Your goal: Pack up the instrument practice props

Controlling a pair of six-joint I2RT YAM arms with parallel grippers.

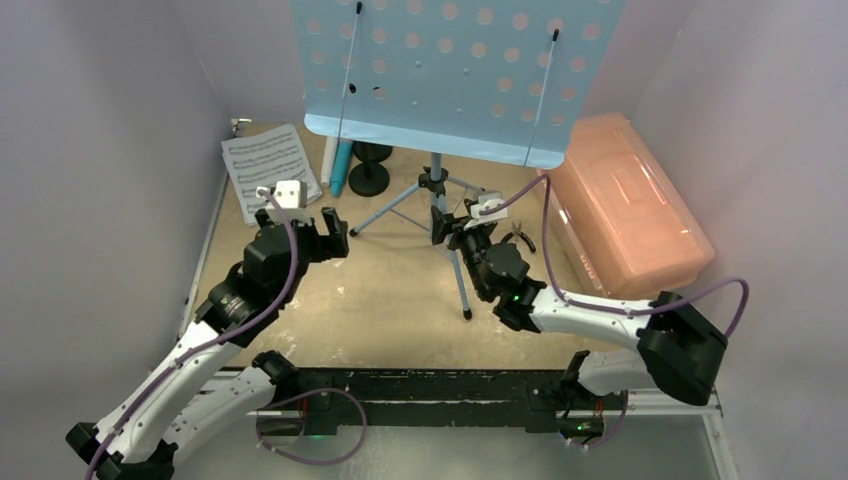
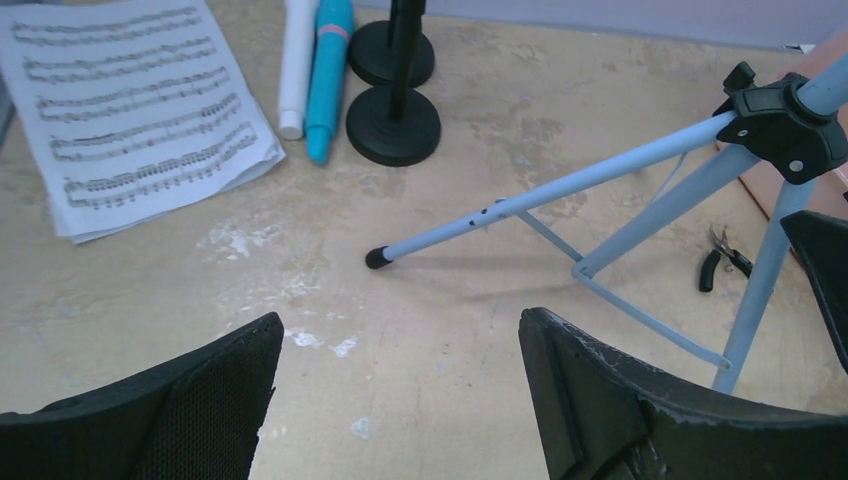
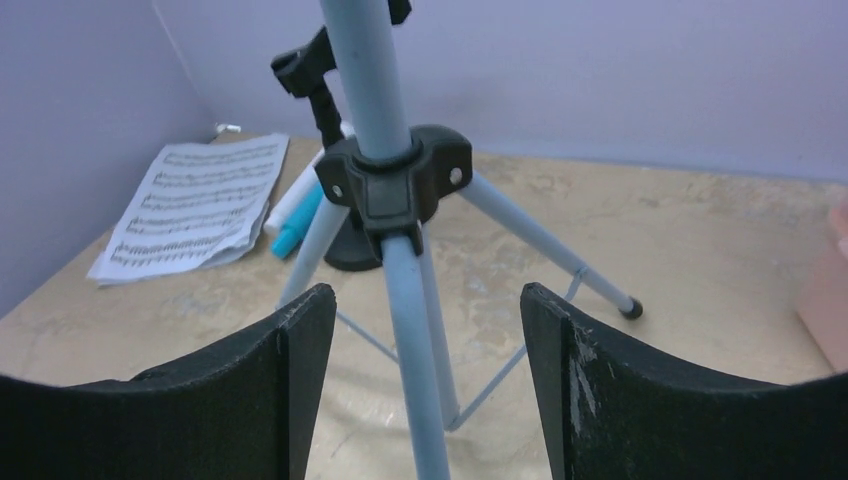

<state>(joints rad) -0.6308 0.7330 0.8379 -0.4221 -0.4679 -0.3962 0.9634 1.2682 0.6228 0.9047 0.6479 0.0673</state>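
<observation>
Fingers wide, stand waiting

Both sets are open and hold nothing. My left fingers [image 1: 322,232] hang over the bare surface [image 1: 390,290]. My right fingers [image 1: 448,232] sit on each side of the blue stand's [image 1: 440,70] near leg [image 3: 410,330], just under the black joint [image 3: 395,185], not touching it. I think grabbing the stand comes next. I should keep the leg in the middle, close slowly and hold high so it does not tip. The music pages [image 2: 130,110], microphones [image 2: 328,80] and round holders [image 2: 393,125] lie at the back left.
</observation>
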